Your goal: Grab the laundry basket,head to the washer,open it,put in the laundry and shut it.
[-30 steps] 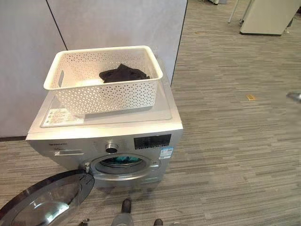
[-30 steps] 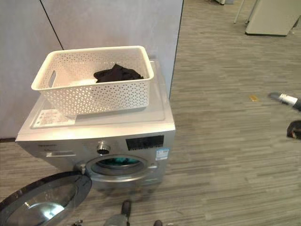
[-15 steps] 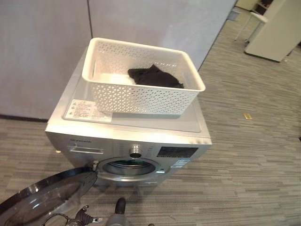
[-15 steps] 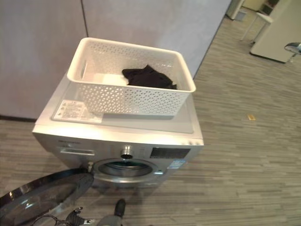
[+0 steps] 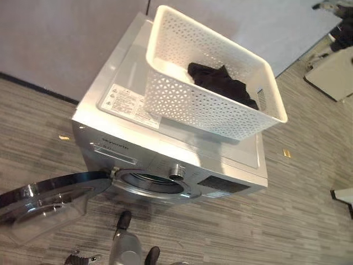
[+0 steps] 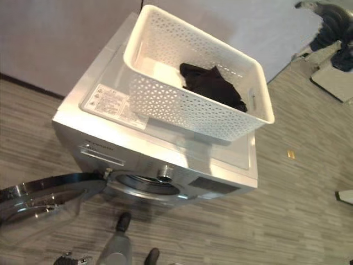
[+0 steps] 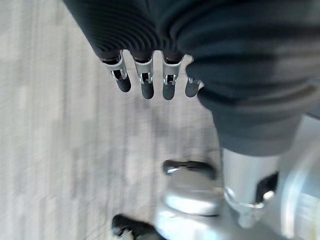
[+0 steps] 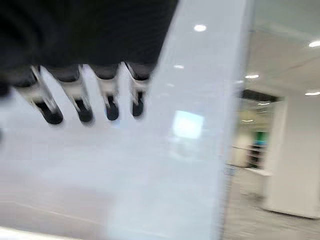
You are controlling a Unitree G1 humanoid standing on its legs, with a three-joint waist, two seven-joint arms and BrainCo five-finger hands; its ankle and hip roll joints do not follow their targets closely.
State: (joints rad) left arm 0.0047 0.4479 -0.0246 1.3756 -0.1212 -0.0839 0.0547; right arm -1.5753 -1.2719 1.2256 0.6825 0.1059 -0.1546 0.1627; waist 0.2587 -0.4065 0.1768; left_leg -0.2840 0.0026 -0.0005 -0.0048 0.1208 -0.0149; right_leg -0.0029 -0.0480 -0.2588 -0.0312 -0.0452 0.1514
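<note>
- The right hand point(image 6: 331, 22) is raised, fingers point(image 8: 80, 102) straight, holding nothing, above and well apart from the basket point(image 5: 182, 99).
- The left hand point(image 7: 145, 80) hangs loose over the floor point(image 7: 60, 150).
- The basket, holding dark laundry point(image 5: 223, 83), sits on the washer point(image 5: 165, 149), whose door point(image 5: 49, 196) is open.

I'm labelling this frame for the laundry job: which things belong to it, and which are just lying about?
Job:
white basket
dark laundry in it
washer, basket on top
its open door

Lying about:
small yellowish scrap on the floor
pale scrap on the floor
</note>
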